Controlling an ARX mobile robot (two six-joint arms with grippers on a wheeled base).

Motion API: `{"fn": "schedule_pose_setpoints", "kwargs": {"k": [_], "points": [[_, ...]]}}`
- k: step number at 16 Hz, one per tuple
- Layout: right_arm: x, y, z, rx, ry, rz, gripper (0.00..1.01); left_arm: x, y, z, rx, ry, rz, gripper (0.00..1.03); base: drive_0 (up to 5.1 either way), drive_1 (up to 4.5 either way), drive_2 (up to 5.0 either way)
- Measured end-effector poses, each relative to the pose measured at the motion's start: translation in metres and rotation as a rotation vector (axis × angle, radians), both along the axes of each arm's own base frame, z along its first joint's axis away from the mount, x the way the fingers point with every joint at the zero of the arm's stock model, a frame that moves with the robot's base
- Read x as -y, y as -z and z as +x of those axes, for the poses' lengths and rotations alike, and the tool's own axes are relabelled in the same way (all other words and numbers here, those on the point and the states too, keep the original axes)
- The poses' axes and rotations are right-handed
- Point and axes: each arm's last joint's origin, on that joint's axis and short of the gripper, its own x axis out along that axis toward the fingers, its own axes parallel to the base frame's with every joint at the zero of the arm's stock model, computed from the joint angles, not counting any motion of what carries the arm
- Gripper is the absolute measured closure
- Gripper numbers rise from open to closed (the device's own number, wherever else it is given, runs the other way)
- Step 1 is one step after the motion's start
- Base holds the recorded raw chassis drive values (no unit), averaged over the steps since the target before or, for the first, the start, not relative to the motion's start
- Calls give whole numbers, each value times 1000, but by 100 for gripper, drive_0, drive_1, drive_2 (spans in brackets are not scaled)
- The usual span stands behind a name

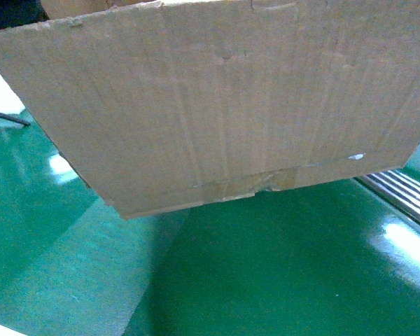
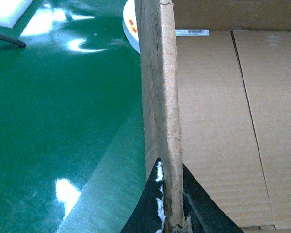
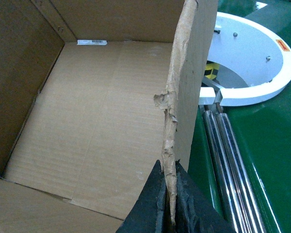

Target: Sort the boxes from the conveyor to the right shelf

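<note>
A large brown cardboard box (image 1: 224, 105) hangs above the glossy green conveyor (image 1: 266, 266) and fills the upper head view. Wrinkled clear tape (image 1: 252, 183) runs along its bottom seam. My left gripper (image 2: 172, 206) is shut on the box's ragged left wall (image 2: 160, 87). My right gripper (image 3: 170, 204) is shut on the torn right wall (image 3: 177, 97). Both wrist views look into the empty box (image 3: 102, 111). The right shelf is out of view.
Shiny steel rollers (image 3: 228, 165) run beside the box's right wall, below the conveyor's white curved rim (image 3: 262, 68); they also show in the head view as steel rollers (image 1: 406, 192). A white foam block (image 2: 9, 12) and a black rod (image 2: 7, 39) lie far left.
</note>
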Motion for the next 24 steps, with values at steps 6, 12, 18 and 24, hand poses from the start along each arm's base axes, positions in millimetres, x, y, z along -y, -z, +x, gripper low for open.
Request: {"fn": "schedule_pose_setpoints", "kwargs": {"k": [6, 12, 18, 24], "points": [[2, 1, 1, 0, 4, 1, 99, 1, 0, 1, 4, 4, -4, 101, -174, -247, -102], [2, 2, 1, -9, 4, 0, 99, 0, 0, 0, -5, 1, 2, 101, -161, -418, 96], [2, -1, -1, 3, 3, 2, 99, 0, -2, -1, 5, 4, -5, 101, -138, -138, -138], [2, -1, -1, 2, 4, 2, 99, 0, -2, -1, 5, 4, -4, 101, -129, -129, -129]]}}
